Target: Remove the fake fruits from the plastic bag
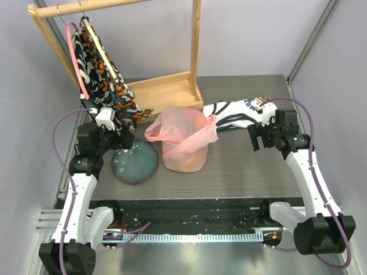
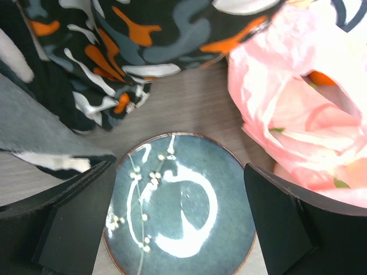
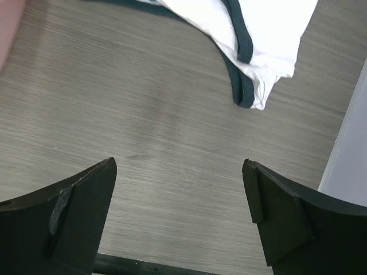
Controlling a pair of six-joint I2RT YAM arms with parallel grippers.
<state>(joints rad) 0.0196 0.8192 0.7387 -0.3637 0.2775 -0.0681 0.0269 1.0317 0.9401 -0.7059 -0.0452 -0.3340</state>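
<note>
The pink plastic bag [image 1: 183,139] stands bunched in the middle of the table, its handles slumped over its mouth. In the left wrist view the plastic bag [image 2: 298,114] fills the right side, and an orange fake fruit [image 2: 321,78] peeks through a gap, with small green bits showing through the film. The other fake fruits are hidden inside. My left gripper [image 1: 122,139] hangs open over the dark blue plate [image 1: 135,162], left of the bag; nothing lies between its fingers [image 2: 74,223]. My right gripper [image 1: 261,141] is open above bare table, to the right of the bag.
A wooden clothes rack [image 1: 166,89] stands at the back left with a black, orange and white patterned cloth [image 1: 103,80] hanging from it. A white-and-navy printed cloth [image 1: 238,113] lies behind the right gripper. Grey walls close in both sides.
</note>
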